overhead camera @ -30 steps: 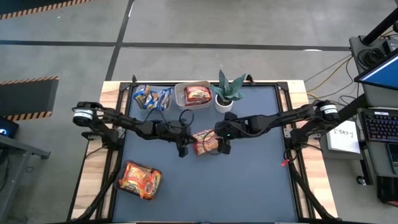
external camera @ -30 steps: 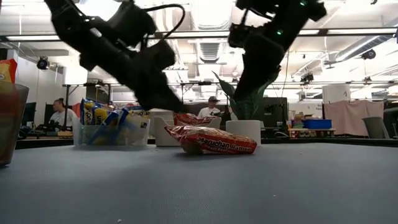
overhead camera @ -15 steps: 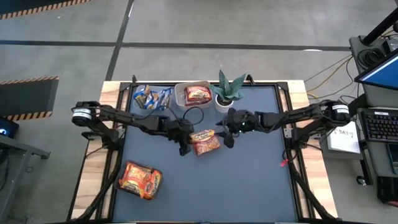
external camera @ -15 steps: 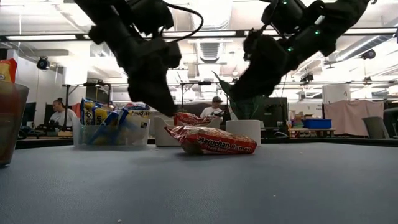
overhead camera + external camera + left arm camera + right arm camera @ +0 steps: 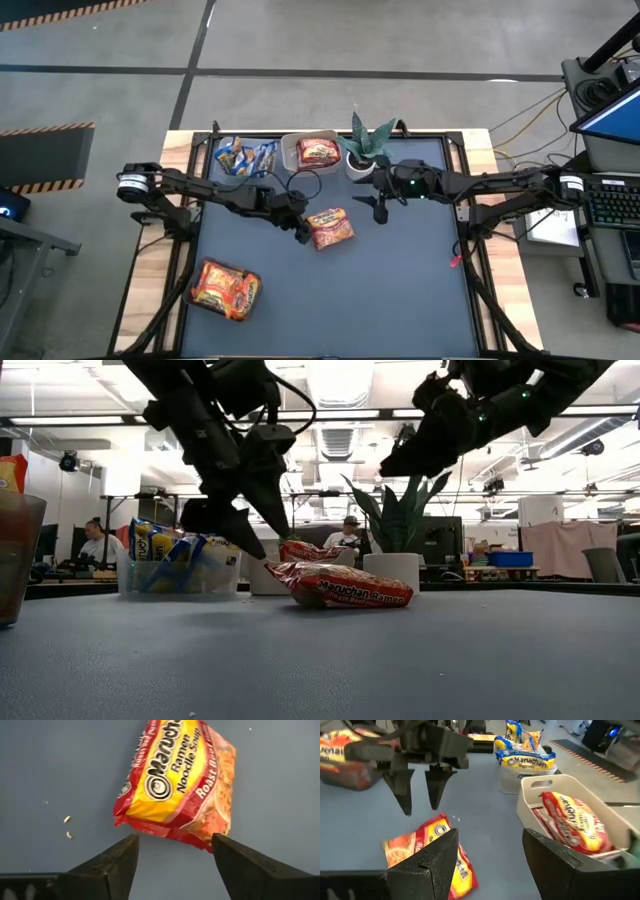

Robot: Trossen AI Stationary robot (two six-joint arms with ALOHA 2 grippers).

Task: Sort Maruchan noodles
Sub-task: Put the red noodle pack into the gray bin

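Packet (image 5: pixel 329 227) of red-and-yellow Maruchan noodles lying flat near the middle of the dark grey pad (image 5: pixel 400 300), free of both grippers. Left gripper (image 5: pixel 303 232) hovering just beside the packet's left end, fingers (image 5: pixel 107 865) spread open, empty, and standing either side of the packet's near edge in the left wrist view without touching it. In the low view, left fingertips pointing down at the packet's end, just above the pad. Right gripper (image 5: pixel 379 211) hanging raised, off the packet's right side and apart from it, near the potted plant (image 5: pixel 366 146); fingers (image 5: pixel 430 862) parted, holding nothing, with the packet showing mostly behind the left-hand finger farther off in the right wrist view.

Lying along the pad's far edge: a clear tub (image 5: pixel 243 158) toward the far left corner holding blue-yellow packets (image 5: pixel 236 154), and beside it a white bin (image 5: pixel 289 152) holding another red-and-yellow packet (image 5: pixel 318 152). Sitting near the pad's near left corner: a tub (image 5: pixel 225 290) of orange-yellow packets. Showing beyond the table in the low view: a seated person (image 5: pixel 98 545) at the left, another person (image 5: pixel 345 535) behind the bins.
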